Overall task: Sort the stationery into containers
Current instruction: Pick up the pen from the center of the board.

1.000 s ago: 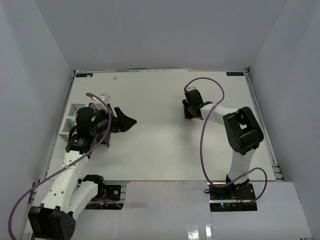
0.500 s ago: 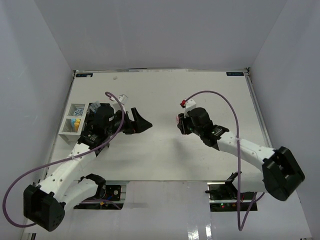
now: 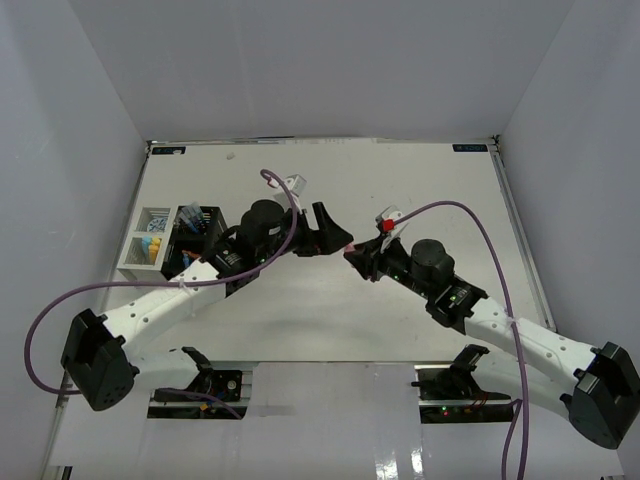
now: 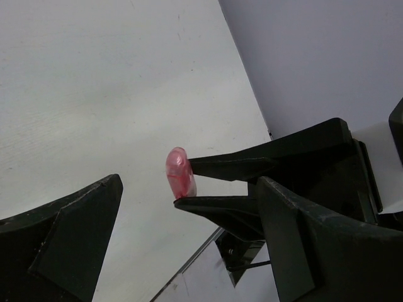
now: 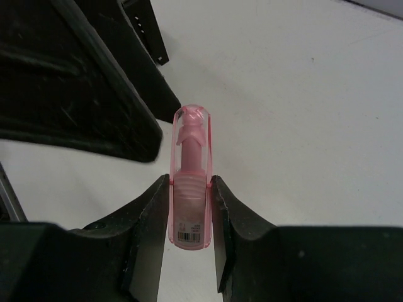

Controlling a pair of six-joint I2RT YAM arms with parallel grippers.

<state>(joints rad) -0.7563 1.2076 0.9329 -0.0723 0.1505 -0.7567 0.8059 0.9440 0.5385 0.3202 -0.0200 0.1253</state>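
My right gripper (image 5: pixel 191 184) is shut on a pink marker (image 5: pixel 191 189), held upright by its lower body with its clear cap sticking out past the fingertips. In the top view the right gripper (image 3: pixel 356 257) is mid-table, tip to tip with my left gripper (image 3: pixel 338 238). My left gripper (image 4: pixel 189 185) is open, and the marker's cap (image 4: pixel 179 173) sits just beyond its spread fingers without touching them. The black slotted organizer (image 3: pixel 196 232) and the white two-compartment tray (image 3: pixel 146 243) stand at the left; the tray holds yellow and blue markers and a small roll.
The left arm (image 3: pixel 200 285) stretches from the near left across the containers' near side to the centre. The right arm (image 3: pixel 490 315) runs from the near right. White walls close the table's left, back and right sides.
The left gripper has swung right from beside the containers to the table's centre. The right gripper has come left and nearer with the pink marker, meeting it.
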